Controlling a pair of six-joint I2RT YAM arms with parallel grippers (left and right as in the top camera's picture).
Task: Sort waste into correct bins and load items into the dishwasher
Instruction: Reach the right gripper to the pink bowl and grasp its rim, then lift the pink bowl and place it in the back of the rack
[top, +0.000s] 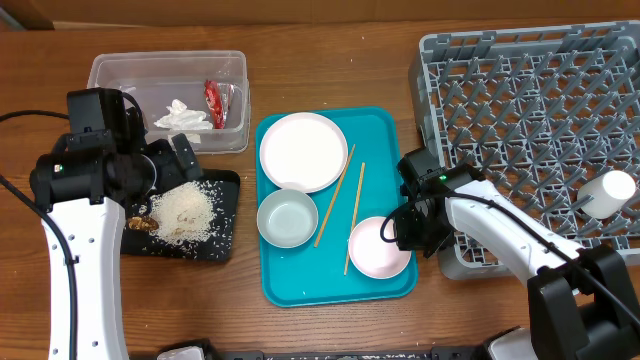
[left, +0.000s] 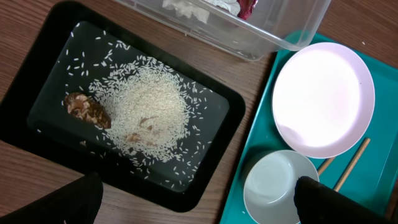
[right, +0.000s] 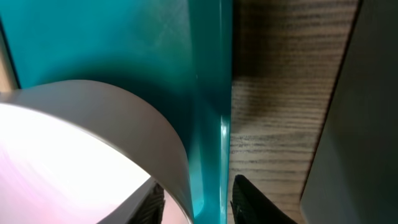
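- Right pincer (top: 402, 238) is low at the right edge of the pinkish bowl (top: 372, 252). Its jaws are partly apart and straddle the bowl's wall.
- In the right wrist view one finger sits inside the bowl against the wall. The other is outside, with a strip of the teal tray (top: 385, 130) showing between it and the wall, so nothing is clamped.
- Left pincer (left: 196, 204) is spread wide and carries nothing. It hangs over the back rim of the black tray (top: 228, 200), beside the clear tub.
- Rice grains (top: 185, 208) lie heaped in the middle of the black tray, with the brown scrap (left: 87, 109) at the heap's edge.
- The clear tub (top: 120, 72) stands behind the black tray. The crumpled tissue (top: 183, 117) and the red wrapper (top: 214, 100) are inside it.
- On the teal tray, the white plate (top: 303, 150) lies at the back and a second bowl (top: 287, 218) just in front of it.
- The two chopsticks (top: 335, 195) lie slanted between that bowl and the pinkish bowl.
- The grey rack (top: 530, 100) stands on the table (top: 330, 60) to the right, with the white cup (top: 610, 190) lying in it near its right edge.
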